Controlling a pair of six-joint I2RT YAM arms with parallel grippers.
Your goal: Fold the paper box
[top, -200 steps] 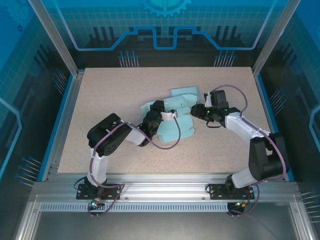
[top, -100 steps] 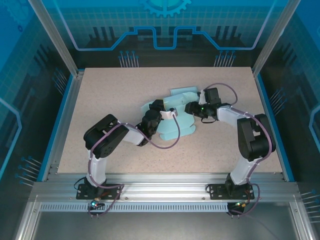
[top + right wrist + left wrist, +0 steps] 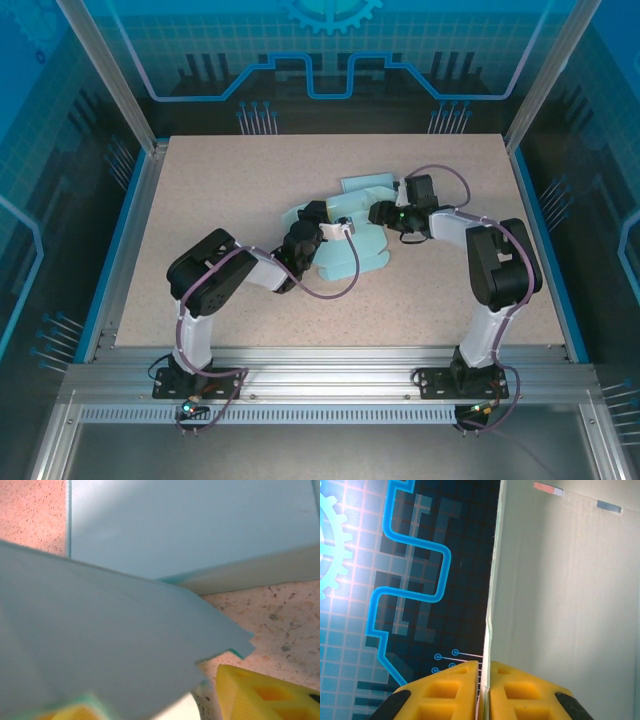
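Note:
The light teal paper box (image 3: 352,256) lies partly unfolded at the middle of the table. My left gripper (image 3: 328,224) is shut on the thin edge of one raised panel. In the left wrist view the yellow fingertips (image 3: 455,685) pinch that edge, gripper (image 3: 485,680), with the pale panel (image 3: 565,605) standing to the right. My right gripper (image 3: 380,214) is at the box's right side, open. In the right wrist view a teal flap (image 3: 125,645) lies over the gap between the jaws, gripper (image 3: 165,711), covering the left finger, while the right yellow finger (image 3: 260,695) is bare.
The speckled tabletop (image 3: 220,190) has a blue rim and metal frame posts around it. Another teal panel (image 3: 190,525) lies flat on the table beyond the flap. Free room lies to the left, right and front of the box.
My right arm has swung in toward the box's right flap and its jaws have widened. The left gripper has kept its hold and place.

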